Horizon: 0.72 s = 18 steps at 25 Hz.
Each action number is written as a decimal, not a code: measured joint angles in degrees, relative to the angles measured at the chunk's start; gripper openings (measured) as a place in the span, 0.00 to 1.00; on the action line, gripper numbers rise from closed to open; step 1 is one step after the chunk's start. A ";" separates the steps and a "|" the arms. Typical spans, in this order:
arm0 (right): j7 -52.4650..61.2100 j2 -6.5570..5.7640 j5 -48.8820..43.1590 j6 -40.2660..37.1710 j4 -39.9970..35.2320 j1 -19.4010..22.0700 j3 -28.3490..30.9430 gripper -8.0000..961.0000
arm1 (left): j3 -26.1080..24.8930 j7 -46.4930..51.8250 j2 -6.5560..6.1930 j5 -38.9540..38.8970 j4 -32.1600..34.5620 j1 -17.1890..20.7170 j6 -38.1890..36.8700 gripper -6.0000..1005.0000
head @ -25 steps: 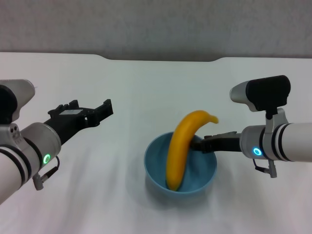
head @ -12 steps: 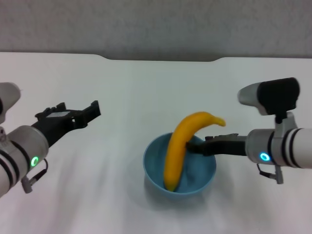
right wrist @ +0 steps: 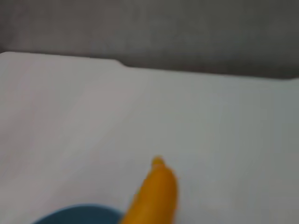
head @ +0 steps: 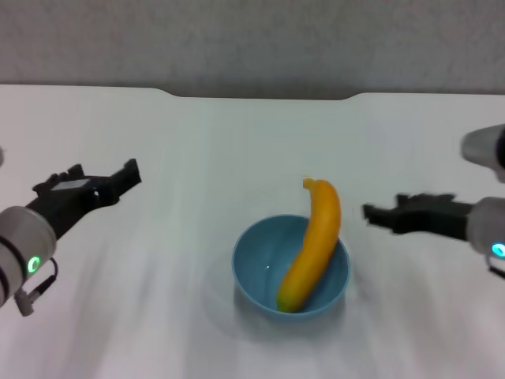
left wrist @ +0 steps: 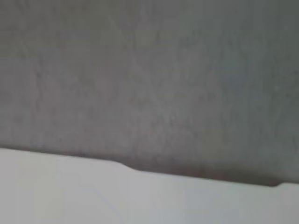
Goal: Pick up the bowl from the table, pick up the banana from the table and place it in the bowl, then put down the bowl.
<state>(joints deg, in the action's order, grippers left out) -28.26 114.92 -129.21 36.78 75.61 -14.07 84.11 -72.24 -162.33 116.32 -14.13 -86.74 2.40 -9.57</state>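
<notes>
Near the middle of the table (head: 237, 134), somewhat toward its near edge, the bowl (head: 260, 260) sits on the surface with the banana (head: 314, 246) propped inside it, lower end down in the hollow and the upper part leaning over the rim on the side toward the right edge, stem poking up past it. The right gripper (head: 379, 213) hangs just off that side, apart from both, holding nothing; its fingers are too smeared to tell whether they stand spread or together. The left gripper (head: 118, 178) hovers well off toward the left edge, fingers spread and empty.

The task looks all but finished. The risk is the overhang: the banana is longer than the bowl is wide, so a brush from the right arm could roll it out or tip the bowl toward that side.
</notes>
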 joint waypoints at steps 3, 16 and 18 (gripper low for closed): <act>-1.17 0.09 -2.67 -8.84 2.98 5.05 -1.74 0.68 | -0.07 -0.27 -0.01 0.50 0.46 2.00 5.16 0.90; -2.64 0.02 -1.33 -62.57 -12.56 11.70 -22.68 0.68 | 1.46 1.46 0.30 4.58 36.14 -0.88 58.56 0.89; -1.61 0.08 -1.34 -71.32 -16.98 10.63 -26.45 0.68 | 1.79 1.52 0.43 4.57 42.62 -3.78 62.63 0.89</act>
<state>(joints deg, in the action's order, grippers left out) -29.88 115.01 -130.55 -34.55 58.63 -3.44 57.66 -70.45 -160.81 116.75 -9.56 -44.11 -1.38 53.06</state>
